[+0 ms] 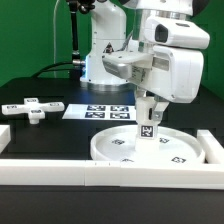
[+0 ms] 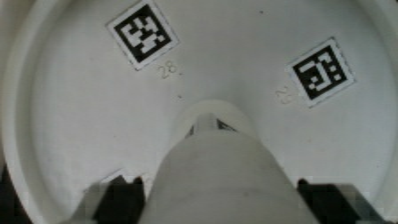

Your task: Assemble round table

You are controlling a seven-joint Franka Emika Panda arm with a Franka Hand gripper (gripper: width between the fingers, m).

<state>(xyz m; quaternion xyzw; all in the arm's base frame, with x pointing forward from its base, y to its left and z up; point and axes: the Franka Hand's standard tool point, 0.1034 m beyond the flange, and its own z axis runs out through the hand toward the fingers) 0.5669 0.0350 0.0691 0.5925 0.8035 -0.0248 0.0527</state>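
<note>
The large rimmed round disc (image 1: 145,150) lies flat on the table near the front, its tags up. The short thick cylinder leg (image 1: 148,125) stands upright on the disc's middle, a tag on its side. My gripper (image 1: 149,103) is shut on the leg's upper end from above. In the wrist view the leg (image 2: 222,160) runs down to the disc (image 2: 107,110) between my dark fingers (image 2: 121,195). The small cross-shaped foot (image 1: 33,107) lies on the table at the exterior view's left.
The marker board (image 1: 105,110) lies behind the disc. A long white border rail (image 1: 60,172) runs along the front edge, with another piece (image 1: 211,150) at the exterior view's right. The robot base (image 1: 100,60) stands at the back.
</note>
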